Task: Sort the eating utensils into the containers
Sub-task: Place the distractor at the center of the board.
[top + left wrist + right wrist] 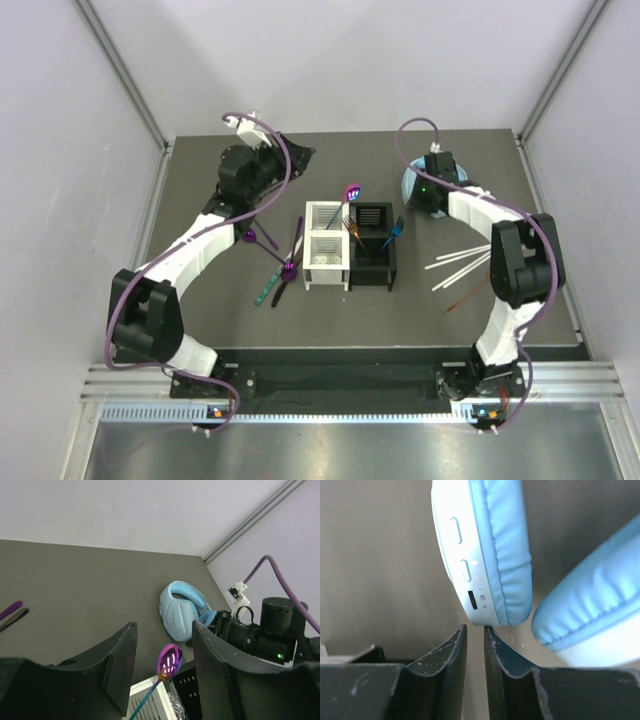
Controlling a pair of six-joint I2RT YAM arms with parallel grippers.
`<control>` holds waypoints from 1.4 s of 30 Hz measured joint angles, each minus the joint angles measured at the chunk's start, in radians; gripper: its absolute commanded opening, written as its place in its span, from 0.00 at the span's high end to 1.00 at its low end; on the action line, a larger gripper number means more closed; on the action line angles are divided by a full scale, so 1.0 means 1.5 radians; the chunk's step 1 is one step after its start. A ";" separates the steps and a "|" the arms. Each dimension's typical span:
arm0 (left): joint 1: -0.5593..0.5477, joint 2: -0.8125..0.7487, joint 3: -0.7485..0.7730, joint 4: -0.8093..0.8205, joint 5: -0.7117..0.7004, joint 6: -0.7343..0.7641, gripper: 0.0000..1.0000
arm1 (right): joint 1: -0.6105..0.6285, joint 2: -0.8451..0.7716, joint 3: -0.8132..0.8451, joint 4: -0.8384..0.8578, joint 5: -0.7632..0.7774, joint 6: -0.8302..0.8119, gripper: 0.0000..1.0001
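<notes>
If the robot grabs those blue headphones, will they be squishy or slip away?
The headphones have a smooth, hard-looking shell, so fingers might slip there. The cushion looks padded and would probably squash a little. The second cup seems joined on, so it may dangle or drag if only one is lifted.

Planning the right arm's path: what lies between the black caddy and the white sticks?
Nothing; the top view shows bare table between black caddy and white sticks.
</notes>
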 measured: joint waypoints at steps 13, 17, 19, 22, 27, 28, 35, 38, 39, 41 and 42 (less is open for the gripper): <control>0.000 -0.047 -0.045 -0.010 -0.018 0.000 0.44 | -0.013 0.051 0.064 -0.017 -0.034 -0.019 0.51; 0.000 -0.058 -0.045 -0.021 -0.033 0.001 0.43 | -0.013 -0.022 0.039 -0.011 -0.048 -0.026 0.48; 0.000 -0.058 -0.045 -0.031 -0.040 0.001 0.43 | -0.013 -0.064 0.042 -0.010 -0.049 -0.032 0.46; 0.000 -0.058 -0.045 -0.056 -0.056 0.003 0.43 | -0.013 -0.118 0.056 -0.019 -0.040 -0.037 0.41; 0.000 -0.058 -0.045 -0.119 -0.074 0.009 0.42 | -0.013 -0.192 0.081 -0.047 -0.003 -0.053 0.40; 0.000 -0.058 -0.045 -0.132 -0.075 0.011 0.42 | -0.013 -0.204 0.081 -0.054 0.002 -0.055 0.39; 0.000 -0.098 -0.097 -0.157 -0.084 0.018 0.43 | -0.013 -0.351 -0.008 -0.071 0.016 -0.062 0.37; 0.000 -0.107 -0.098 -0.170 -0.106 0.020 0.43 | -0.013 -0.395 -0.043 -0.074 0.019 -0.060 0.37; 0.000 -0.107 -0.096 -0.179 -0.114 0.020 0.43 | -0.013 -0.406 -0.054 -0.074 0.019 -0.057 0.37; 0.000 -0.106 -0.096 -0.199 -0.135 0.018 0.44 | -0.013 -0.423 -0.078 -0.075 0.019 -0.051 0.37; 0.000 -0.105 -0.096 -0.209 -0.144 0.015 0.44 | -0.013 -0.431 -0.092 -0.075 0.019 -0.047 0.37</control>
